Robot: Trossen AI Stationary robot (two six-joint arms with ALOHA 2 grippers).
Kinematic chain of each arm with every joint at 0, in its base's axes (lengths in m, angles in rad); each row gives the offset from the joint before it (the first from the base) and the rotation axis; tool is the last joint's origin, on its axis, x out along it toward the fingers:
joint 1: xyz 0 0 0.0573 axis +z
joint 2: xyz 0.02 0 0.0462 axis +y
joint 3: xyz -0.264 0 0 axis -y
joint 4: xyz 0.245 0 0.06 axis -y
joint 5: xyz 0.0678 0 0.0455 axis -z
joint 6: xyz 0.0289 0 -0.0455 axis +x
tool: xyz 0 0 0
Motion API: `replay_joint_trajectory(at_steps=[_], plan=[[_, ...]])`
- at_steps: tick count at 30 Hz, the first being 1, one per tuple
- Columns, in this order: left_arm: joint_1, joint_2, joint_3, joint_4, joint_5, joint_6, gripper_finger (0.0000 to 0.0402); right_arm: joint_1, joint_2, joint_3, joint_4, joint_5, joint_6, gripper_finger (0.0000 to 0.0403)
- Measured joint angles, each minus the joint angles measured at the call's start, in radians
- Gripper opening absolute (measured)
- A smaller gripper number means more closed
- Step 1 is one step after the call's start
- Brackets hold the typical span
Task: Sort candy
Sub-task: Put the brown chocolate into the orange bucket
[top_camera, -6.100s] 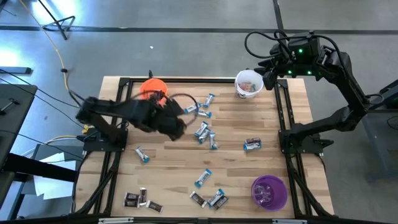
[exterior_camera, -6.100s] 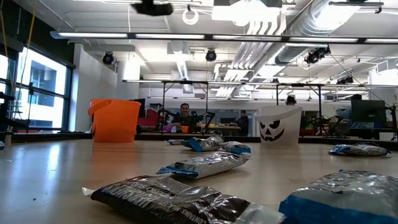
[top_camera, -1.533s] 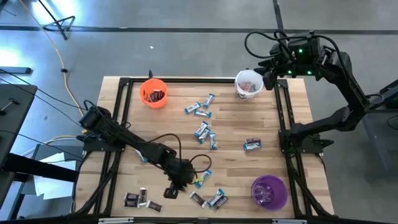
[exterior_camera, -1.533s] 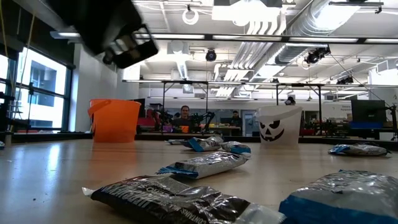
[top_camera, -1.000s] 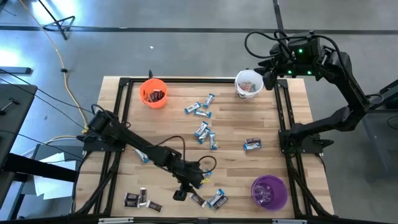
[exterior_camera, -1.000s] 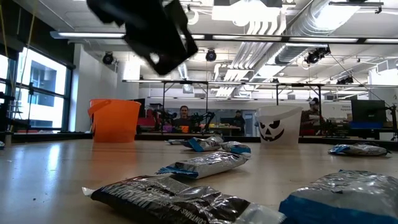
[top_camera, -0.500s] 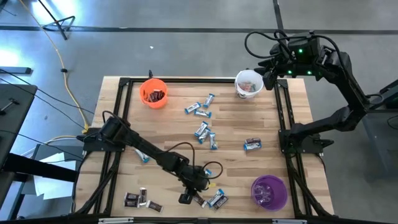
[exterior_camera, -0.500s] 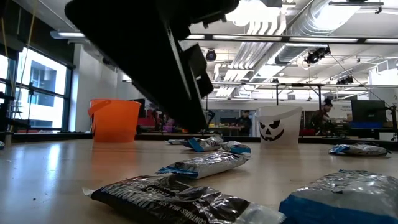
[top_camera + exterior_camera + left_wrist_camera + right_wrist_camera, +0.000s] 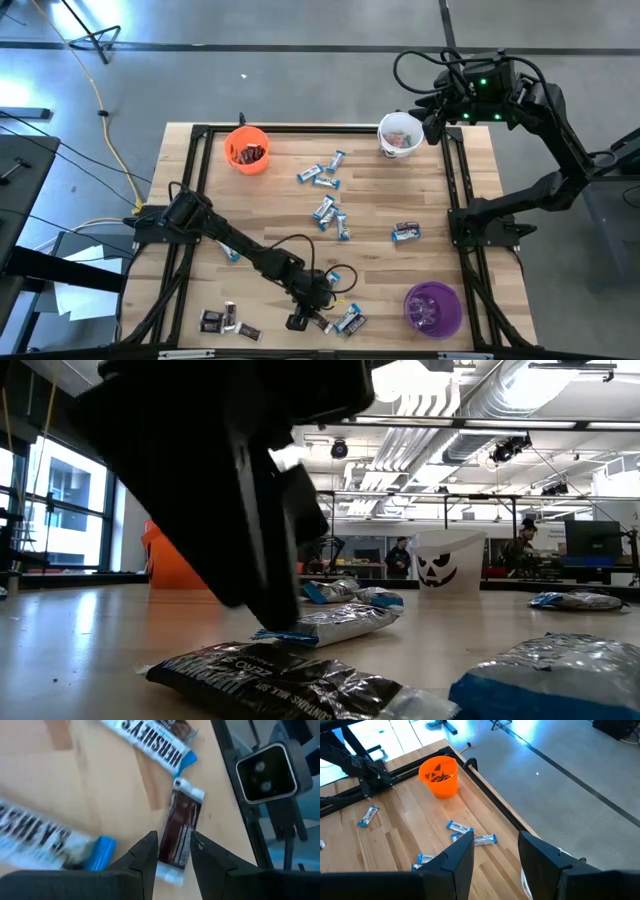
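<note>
Candy lies scattered on the wooden table: blue-and-white pieces near the middle (image 9: 328, 215) and dark brown ones at the near left (image 9: 222, 320). My left gripper (image 9: 317, 318) is low at the near edge and open. In the left wrist view its fingers (image 9: 172, 852) stand on either side of a dark brown candy (image 9: 180, 825) that lies flat on the wood. The low view shows the same candy (image 9: 270, 678) below the dark gripper (image 9: 265, 605). My right gripper (image 9: 495, 855) is open and waits high at the far right, beside the white cup (image 9: 400, 134). My left gripper comes from above, pointing down, with one finger on each long side of the dark brown candy (image 9: 176, 845), so the fingers lie along it. The candy lies flat on the table. I cannot tell whether the fingers touch it.
The orange cup (image 9: 247, 148), with dark pieces inside, stands at the far left and the purple cup (image 9: 432, 308) at the near right. Blue-and-white candy (image 9: 152, 742) lies close around the left gripper. The low camera (image 9: 265, 767) sits at the near edge beside it.
My left gripper has moved toward the table's near edge and somewhat to the right, and has come down to the table over the dark brown candy. In the low view it has grown from a shape overhead to one reaching the tabletop. The candy has not moved.
</note>
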Motion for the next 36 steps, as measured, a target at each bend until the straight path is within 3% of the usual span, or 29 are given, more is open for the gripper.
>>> replay_joint_trajectory(at_steps=[22, 36], plan=[[-0.023, 0.059, 0.006, -0.023, -0.065, -0.027, 0.0102, 0.0, 0.0, 0.0, 0.0, 0.0, 0.0, 0.0149], [-0.027, 0.073, 0.007, -0.043, -0.174, -0.038, 0.0095, 0.0, 0.0, 0.0, 0.0, 0.0, 0.0, 0.0149]])
